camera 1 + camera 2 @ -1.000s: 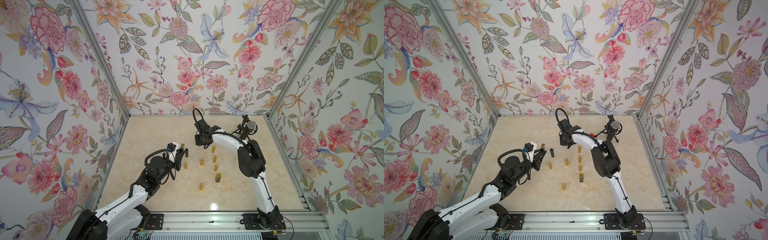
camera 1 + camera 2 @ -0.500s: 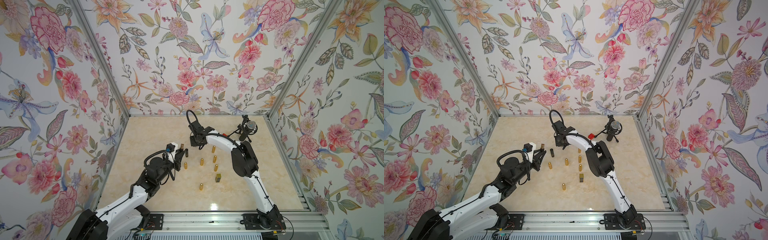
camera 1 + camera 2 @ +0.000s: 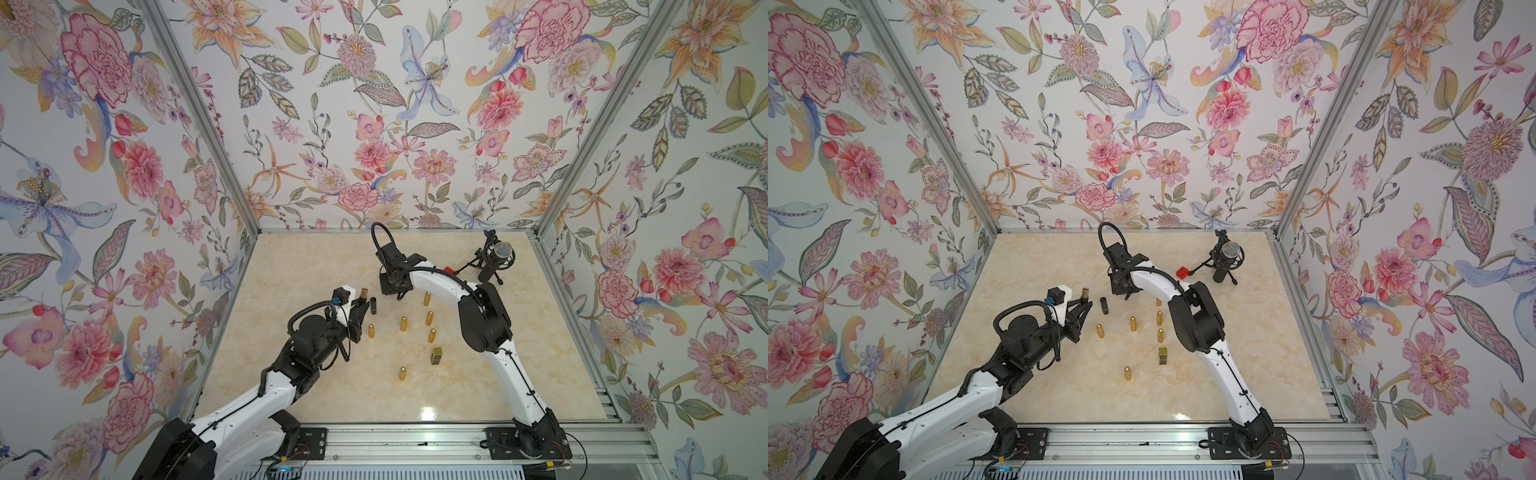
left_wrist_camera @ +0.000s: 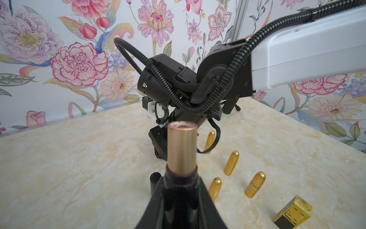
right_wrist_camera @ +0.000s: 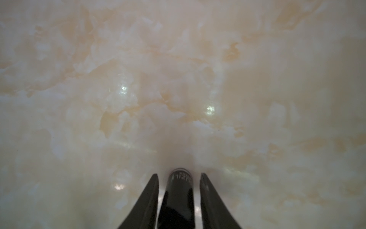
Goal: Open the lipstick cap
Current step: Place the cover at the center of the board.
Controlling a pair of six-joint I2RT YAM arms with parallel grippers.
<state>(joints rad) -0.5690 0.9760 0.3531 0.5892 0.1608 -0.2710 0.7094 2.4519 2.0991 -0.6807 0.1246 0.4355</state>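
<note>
Left wrist view | lipstick [image 4: 182, 146]: uncapped, upright, clamped in left gripper [image 4: 181, 185] as anchor | cap [image 4: 155, 179]: off, standing on table [image 4: 79, 158] | right gripper [image 5: 179, 174]: jaws apart either side of cap, no contact, judged parked clear.

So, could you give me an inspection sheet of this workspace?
Surface: glossy beige marbled tabletop.
Job's things: rose-gold lipstick tube, uncapped; its black cylindrical cap stands on the tabletop.
Clutter: six gold bullet-shaped lipsticks, gold square case, red toy brick, black microphone on tripod.
Grippers: left gripper shut on the tube; right gripper open, gaps either side of the cap.
Cables: black ribbed hoses loop at both wrists.
Surroundings: floral wallpaper walls, aluminium frame posts.
</note>
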